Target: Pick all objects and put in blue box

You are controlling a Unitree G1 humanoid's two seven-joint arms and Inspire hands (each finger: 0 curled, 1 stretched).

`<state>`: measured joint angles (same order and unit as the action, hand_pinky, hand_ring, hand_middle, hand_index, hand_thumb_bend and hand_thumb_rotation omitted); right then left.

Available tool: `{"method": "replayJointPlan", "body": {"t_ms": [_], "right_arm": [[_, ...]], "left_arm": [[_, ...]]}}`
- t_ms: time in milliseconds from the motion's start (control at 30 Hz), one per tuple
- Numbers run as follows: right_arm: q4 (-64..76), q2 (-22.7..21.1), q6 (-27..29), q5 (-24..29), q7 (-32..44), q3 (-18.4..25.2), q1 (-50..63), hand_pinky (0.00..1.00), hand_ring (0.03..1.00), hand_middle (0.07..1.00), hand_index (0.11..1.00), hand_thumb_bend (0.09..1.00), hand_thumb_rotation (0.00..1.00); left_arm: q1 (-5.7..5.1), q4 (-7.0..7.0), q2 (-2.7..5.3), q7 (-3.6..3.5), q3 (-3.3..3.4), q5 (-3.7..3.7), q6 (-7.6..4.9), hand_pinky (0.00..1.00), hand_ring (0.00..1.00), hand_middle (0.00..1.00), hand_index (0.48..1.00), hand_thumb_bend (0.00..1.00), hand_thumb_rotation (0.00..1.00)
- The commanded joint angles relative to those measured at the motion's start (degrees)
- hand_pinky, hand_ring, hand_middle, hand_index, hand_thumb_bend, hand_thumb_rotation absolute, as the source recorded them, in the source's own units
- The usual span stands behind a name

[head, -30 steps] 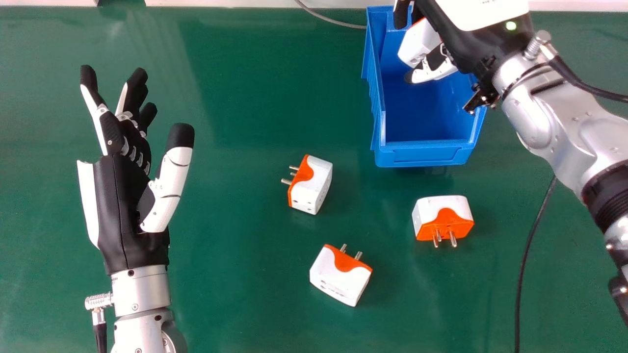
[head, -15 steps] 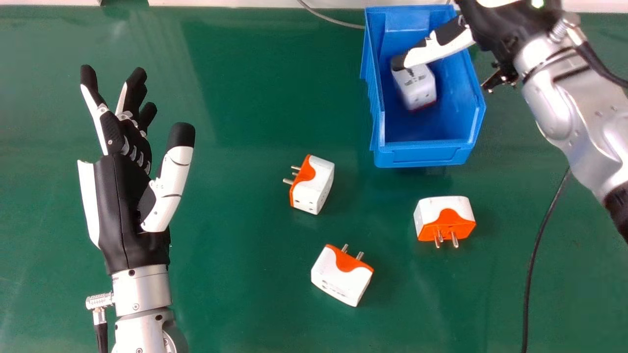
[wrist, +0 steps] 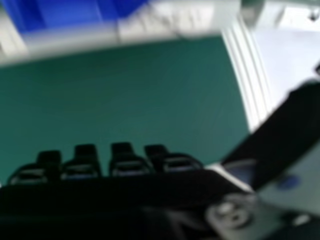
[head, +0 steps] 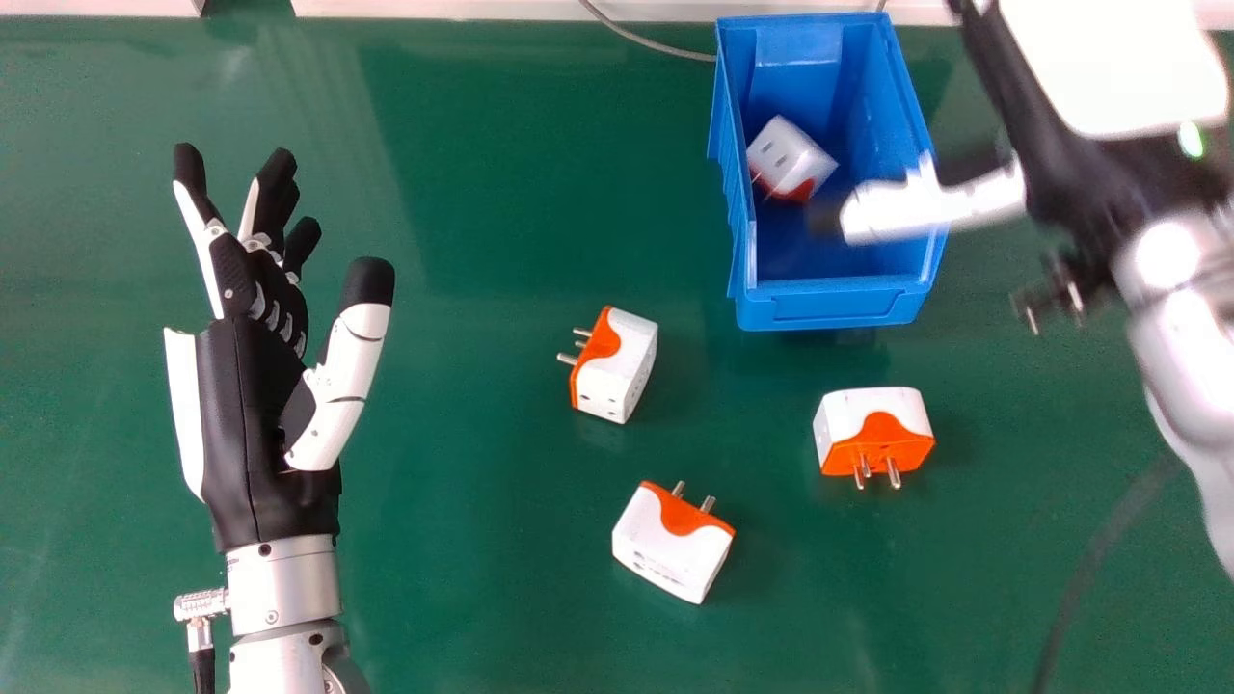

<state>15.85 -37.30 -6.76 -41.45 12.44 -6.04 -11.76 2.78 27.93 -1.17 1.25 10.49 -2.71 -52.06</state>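
Observation:
In the head view my right hand [head: 930,204] is blurred at the upper right, its thumb over the right side of the blue box [head: 834,305], holding nothing. Inside the box a white and orange plug adapter [head: 786,157] lies tilted against the left wall. On the table are three more: one adapter [head: 617,366] left of the box's near end, another [head: 672,542] nearer, and a third [head: 872,429] below the box. My left hand [head: 255,414] is open at the left, palm facing inward. In the right hand view my right hand [wrist: 127,162] has relaxed fingers, with the blue box [wrist: 75,12] beyond.
The green table [head: 463,578] carries everything. A grey cable [head: 646,40] runs to the box's far left side, and a dark cable [head: 1089,578] hangs at the right below the right arm. A pale ledge [head: 463,9] borders the far edge.
My right hand has let go of the adapter, which dropped into the box and rolled to its left wall. The hand has moved right and nearer. My left hand has shifted slightly.

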Motion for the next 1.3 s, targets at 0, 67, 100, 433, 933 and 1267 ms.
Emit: {"method": "replayJointPlan", "body": {"t_ms": [0, 67, 100, 433, 933, 1267], "right_arm": [[17.0, -4.0, -8.3, 2.1, 15.8, 4.1, 8.6, 1.0, 1.0, 1.0, 1.0, 0.987, 0.5], [21.3, -3.7, -12.7, 1.3, 22.0, 2.9, 11.6, 0.99, 1.0, 1.0, 0.987, 0.998, 0.5], [23.2, -3.3, -14.6, 0.3, 24.6, 1.7, 12.8, 0.99, 1.0, 1.0, 0.984, 0.999, 0.5], [22.2, 1.6, -20.4, -3.0, 32.2, -6.9, 13.0, 0.84, 0.969, 0.977, 0.943, 0.964, 0.41], [-1.6, 4.4, -7.1, -4.8, 22.5, -14.6, 0.3, 0.69, 0.896, 0.929, 0.893, 0.884, 0.22], [-9.5, 6.3, -3.2, -2.3, 13.4, -12.7, -0.2, 0.37, 0.443, 0.552, 0.547, 0.54, 0.0]], "left_arm": [[-0.92, -1.98, -0.33, -0.27, 0.03, -0.47, -0.81, 0.92, 0.95, 0.92, 0.917, 0.67, 0.58], [-0.92, -1.89, -0.24, -0.01, 0.02, 0.0, -1.06, 0.91, 0.94, 0.92, 0.912, 0.68, 0.58], [-0.92, -1.8, -0.32, -0.09, -0.04, 0.07, -1.15, 0.91, 0.94, 0.92, 0.911, 0.68, 0.58], [-1.32, -1.95, -0.12, 0.02, -0.12, 0.32, -0.98, 0.94, 0.95, 0.92, 0.919, 0.67, 0.59], [-1.36, -1.9, -0.2, -0.62, -0.18, -0.5, -1.5, 0.94, 0.95, 0.94, 0.927, 0.65, 0.59], [-1.39, -2.6, -0.13, -0.85, -0.3, -1.01, -1.19, 0.93, 0.95, 0.93, 0.926, 0.66, 0.58]]}}
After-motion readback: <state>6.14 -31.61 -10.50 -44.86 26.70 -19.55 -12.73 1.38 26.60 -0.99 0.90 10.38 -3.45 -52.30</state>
